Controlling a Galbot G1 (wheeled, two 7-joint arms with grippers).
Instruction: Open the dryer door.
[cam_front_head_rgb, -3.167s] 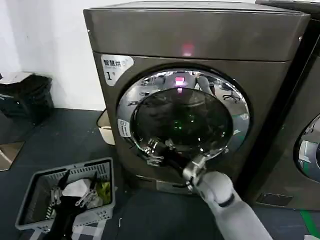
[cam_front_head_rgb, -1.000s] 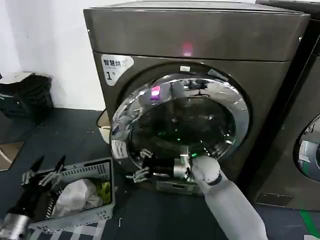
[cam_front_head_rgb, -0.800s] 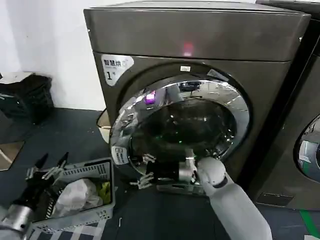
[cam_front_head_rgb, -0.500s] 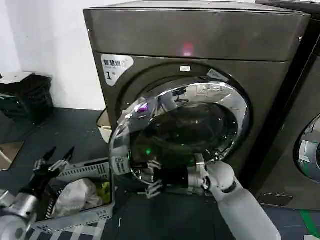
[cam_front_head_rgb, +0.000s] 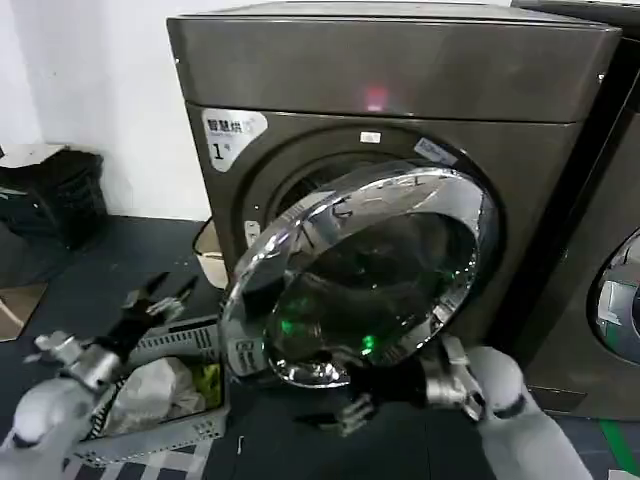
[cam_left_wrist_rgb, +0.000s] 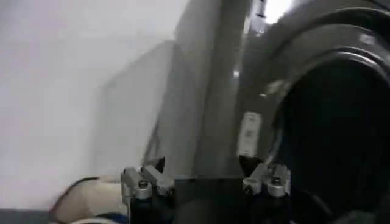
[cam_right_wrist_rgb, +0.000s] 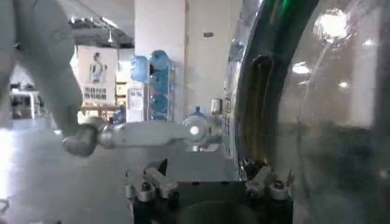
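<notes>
The dryer (cam_front_head_rgb: 400, 70) is the bronze-grey machine with the "1" sticker (cam_front_head_rgb: 232, 130) and a red light (cam_front_head_rgb: 375, 98). The dryer door (cam_front_head_rgb: 300, 225), chrome-rimmed with dark glass, stands partly swung out, its left edge away from the front and the dark drum opening (cam_left_wrist_rgb: 329, 128) showing behind it. My right gripper (cam_front_head_rgb: 345, 410) is open just under the door's lower rim; the chrome rim (cam_right_wrist_rgb: 250, 109) runs right beside one finger (cam_right_wrist_rgb: 263, 181). My left gripper (cam_front_head_rgb: 160, 295) is open and raised left of the dryer, above the basket, holding nothing.
A grey basket (cam_front_head_rgb: 170, 345) with cloths sits on the dark floor at the left front of the dryer. A second, darker machine (cam_front_head_rgb: 610, 300) stands close on the right. Black bags (cam_front_head_rgb: 55, 195) lie by the white wall at far left.
The door has swung out from nearly shut to partly open. My right gripper has drawn back and down along the lower rim. My left arm has moved from the basket toward the dryer.
</notes>
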